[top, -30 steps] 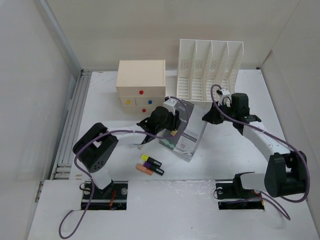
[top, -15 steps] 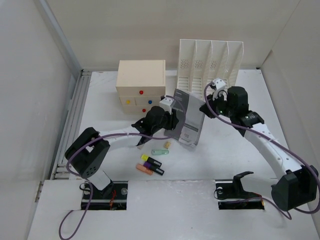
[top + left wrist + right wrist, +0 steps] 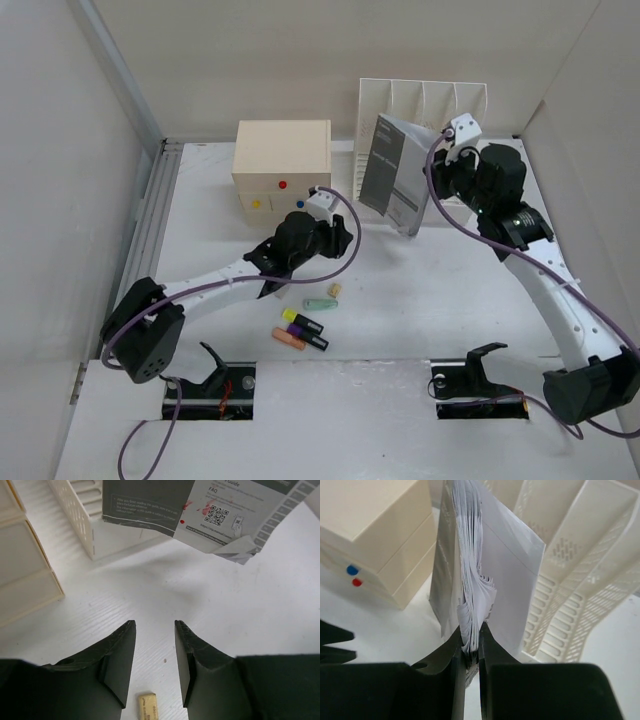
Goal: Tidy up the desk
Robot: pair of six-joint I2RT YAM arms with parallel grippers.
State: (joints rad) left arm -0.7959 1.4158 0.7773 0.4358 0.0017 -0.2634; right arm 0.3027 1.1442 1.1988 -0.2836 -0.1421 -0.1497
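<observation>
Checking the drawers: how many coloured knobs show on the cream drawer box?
3: red knob on top, yellow knob lower left, blue knob lower right; the left arm may hide more.

The top camera looks down from above the near edge over the whole desk (image 3: 450, 290), with the file rack (image 3: 425, 100) at the far edge. The left wrist camera sits low, facing the rack's foot. The right wrist camera faces the rack close up. All three share the rack and the booklet (image 3: 392, 172).

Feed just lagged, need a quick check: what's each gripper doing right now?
Left gripper: open, holding nothing.
Right gripper: closed on the paper booklet.
</observation>
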